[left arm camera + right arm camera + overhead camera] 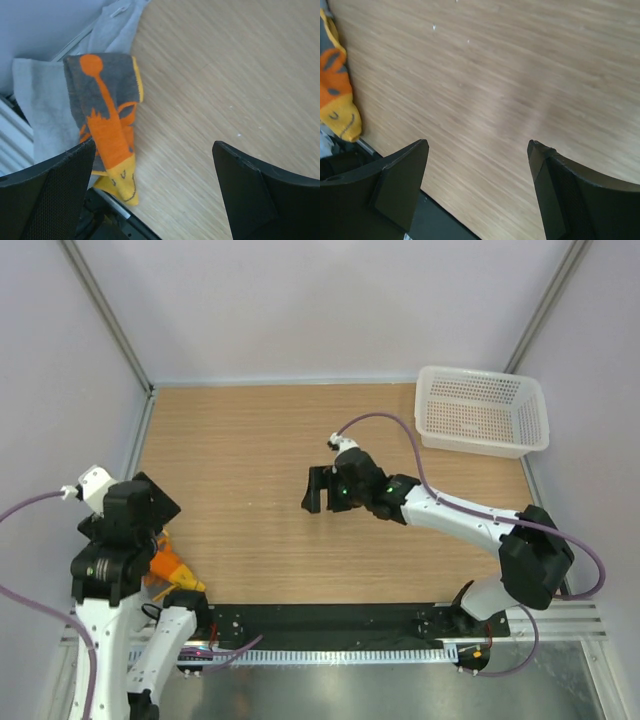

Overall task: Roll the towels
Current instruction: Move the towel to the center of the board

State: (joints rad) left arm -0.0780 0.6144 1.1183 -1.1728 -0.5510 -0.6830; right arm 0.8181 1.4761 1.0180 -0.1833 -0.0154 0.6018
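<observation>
The towels lie bunched at the table's near left corner. The orange towel [107,125] has grey patches and a yellow end, and it rests on the light-grey towel [42,105]. From above, only a bit of the orange towel [170,565] shows beside the left arm. My left gripper [154,145] hovers open high above the table's left edge, holding nothing. My right gripper [325,490] is open above the table's middle, far from the towels. The orange towel [337,100] shows at the left edge of the right wrist view.
A white perforated basket [482,412] stands at the far right corner. A black base rail [330,620] runs along the table's near edge, right by the towels. Walls close in the left, back and right sides.
</observation>
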